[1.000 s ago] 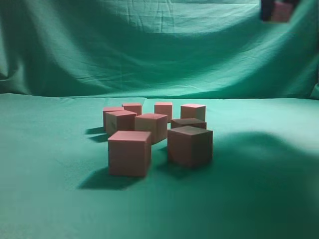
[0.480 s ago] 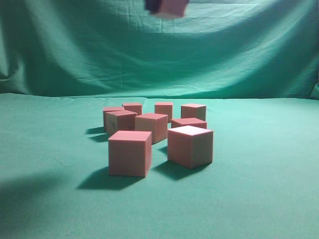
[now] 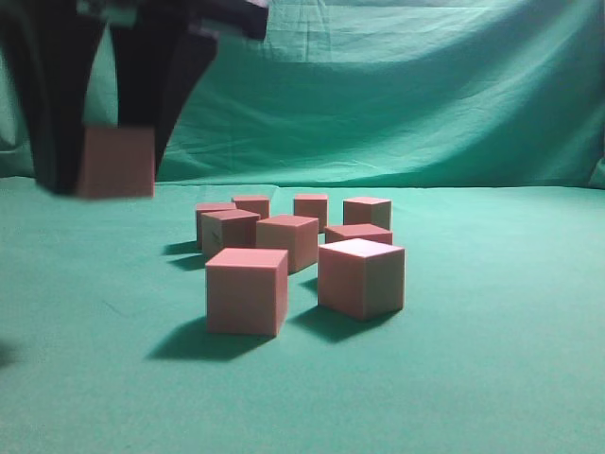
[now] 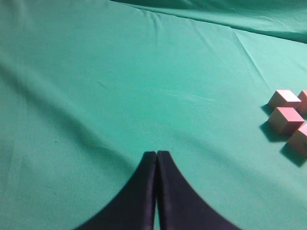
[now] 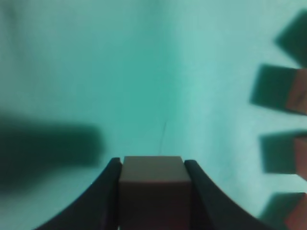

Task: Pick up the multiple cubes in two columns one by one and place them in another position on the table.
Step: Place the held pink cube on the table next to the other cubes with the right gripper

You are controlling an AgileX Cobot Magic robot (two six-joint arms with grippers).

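We see a tabletop [image 3: 492, 378] covered in smooth teal-green cloth, carrying nine pink cubes [image 3: 293, 241] gathered near its middle. The two nearest, one on the left [image 3: 246, 290] and one on the right [image 3: 360, 276], sit apart from each other and cast dark shadows to the left. Behind them seven more cubes stand in a loose cluster, some close together. From the left wrist view, four cubes [image 4: 287, 120] lie at the right edge of the cloth [image 4: 120, 96].
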